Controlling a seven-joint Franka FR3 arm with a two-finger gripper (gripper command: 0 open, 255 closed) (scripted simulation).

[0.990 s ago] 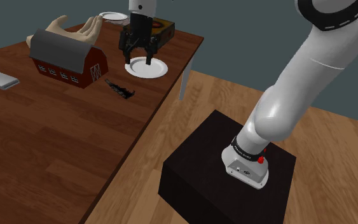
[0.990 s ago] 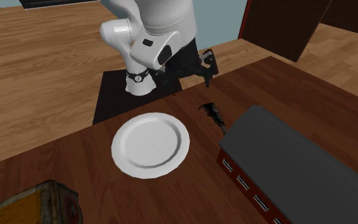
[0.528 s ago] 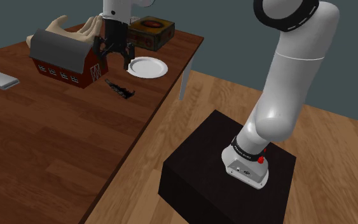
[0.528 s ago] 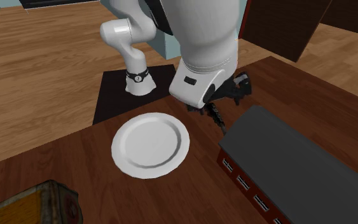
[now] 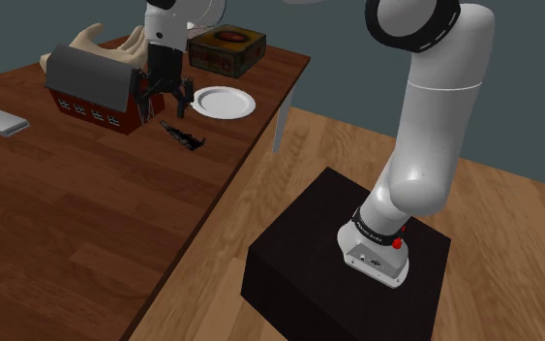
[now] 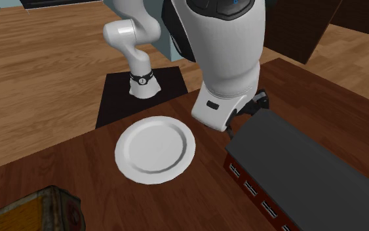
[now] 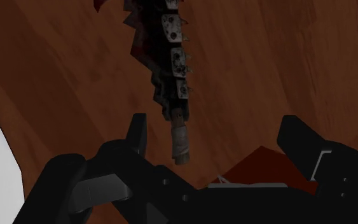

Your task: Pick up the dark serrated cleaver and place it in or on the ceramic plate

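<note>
Gripper point(image 5: 166, 105) hovers over the cleaver point(image 5: 183, 135), its 2 fingers spread wide, clasping nothing. The cleaver lies flat on the table point(image 5: 67, 223), between the red barn point(image 5: 101, 87) and the white plate point(image 5: 224, 102). Its pale handle end sits between the fingers, untouched.

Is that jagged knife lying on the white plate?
No, the knife lies on the wooden table, apart from the white plate.

barn point(image 5: 96, 85) crowds cleaver point(image 5: 185, 137), plate point(image 5: 224, 103) side — bare table point(image 5: 86, 223)
</note>
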